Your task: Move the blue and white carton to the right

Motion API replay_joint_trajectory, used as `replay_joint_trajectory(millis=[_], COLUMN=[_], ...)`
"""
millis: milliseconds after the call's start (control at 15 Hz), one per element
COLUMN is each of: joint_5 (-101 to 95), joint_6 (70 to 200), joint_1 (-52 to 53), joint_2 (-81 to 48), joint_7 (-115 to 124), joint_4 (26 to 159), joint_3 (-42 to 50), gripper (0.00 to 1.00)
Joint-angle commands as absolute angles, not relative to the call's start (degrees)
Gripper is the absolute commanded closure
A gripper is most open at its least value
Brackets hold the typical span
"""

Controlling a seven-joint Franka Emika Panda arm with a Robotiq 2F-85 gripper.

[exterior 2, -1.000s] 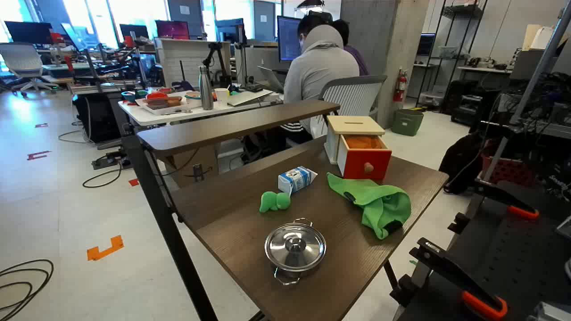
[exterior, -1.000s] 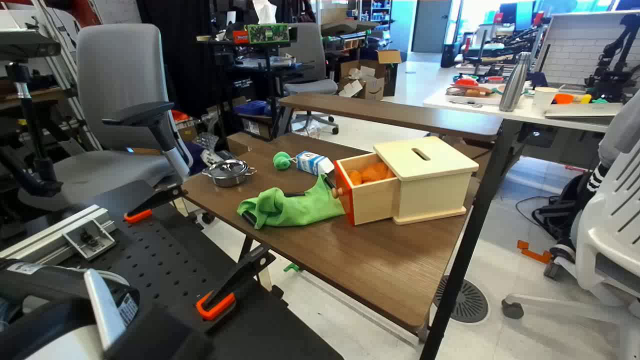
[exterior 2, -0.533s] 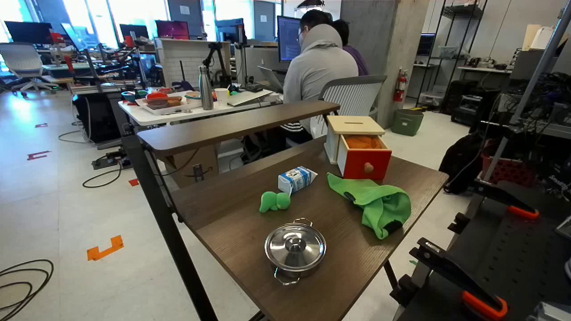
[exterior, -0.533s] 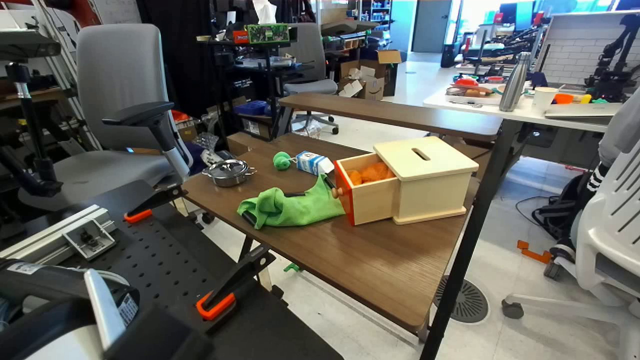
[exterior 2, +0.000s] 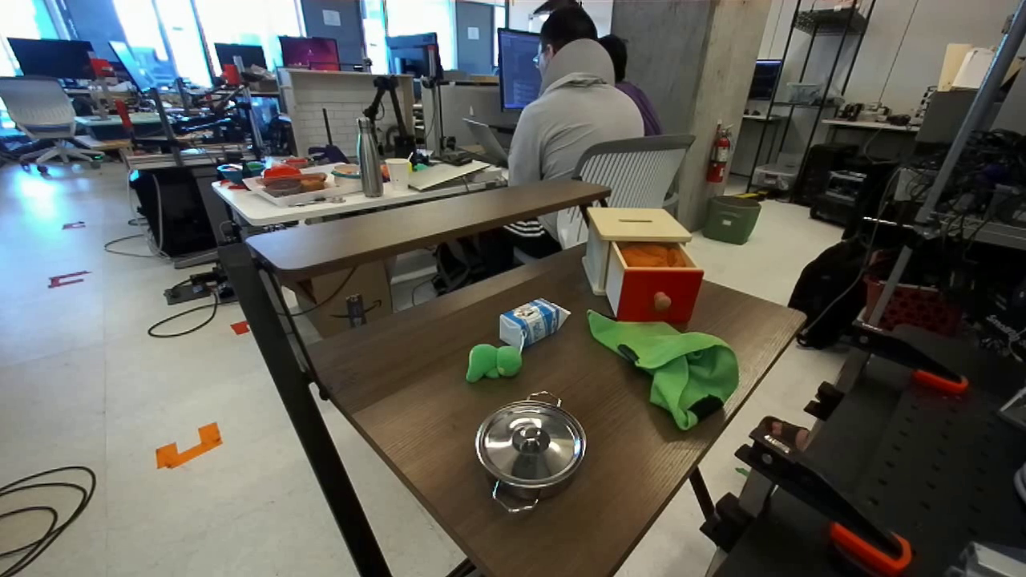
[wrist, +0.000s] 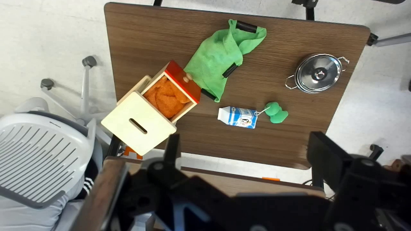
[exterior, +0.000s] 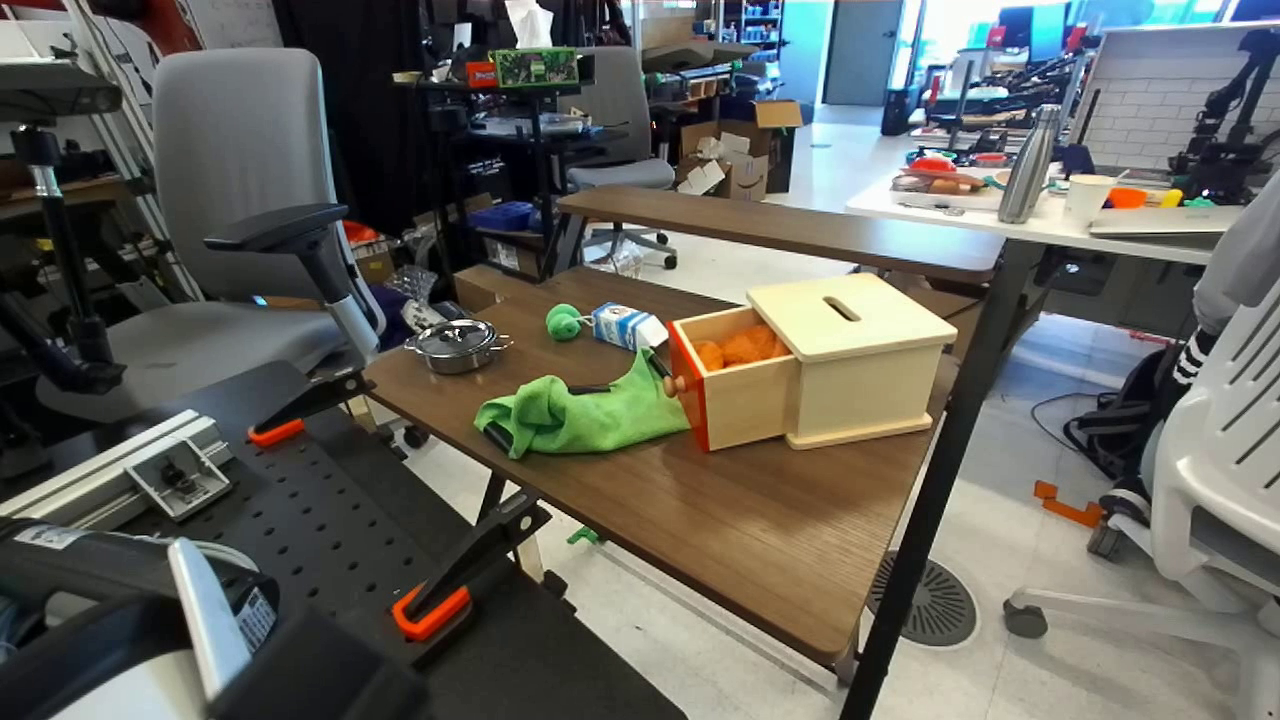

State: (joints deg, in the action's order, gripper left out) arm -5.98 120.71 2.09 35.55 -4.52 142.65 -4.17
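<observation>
In the wrist view we see the gripper [wrist: 245,144] w/ its fingers [wrist: 327,154] spread wide apart. The blue & white carton [wrist: 238,117] lies on its side on the brown table [wrist: 282,41], higher up that view than the fingers, roughly midway btwn them, clear of both. In both ext. views we find it btwn the green toy [exterior 2: 493,362] & wooden box [exterior 2: 645,292].

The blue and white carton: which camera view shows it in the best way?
The wrist view: from above, the blue and white carton appears whole and largest, its printed figure visible. Both exterior views show it smaller, obliquely, lying on the table, that figure hard to discern.
</observation>
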Motion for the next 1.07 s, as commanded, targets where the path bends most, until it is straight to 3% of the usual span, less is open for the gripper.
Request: replay_joint_trajectory(millis=[0, 667, 1000], joint_5=[-6.3, -6.7, -3.4], joint_6=[120.6, 121.6, 122.7], joint_1=[2.6, 1.9, 2.6], joint_2=[35.5, 36.0, 29.0], joint_7=[-4.2, -2.4, 0.5], joint_4=[142.6, 143.5, 142.0], joint_3=[-3.7, -4.1, -3.5], gripper=[0.0, 0.0, 0.0])
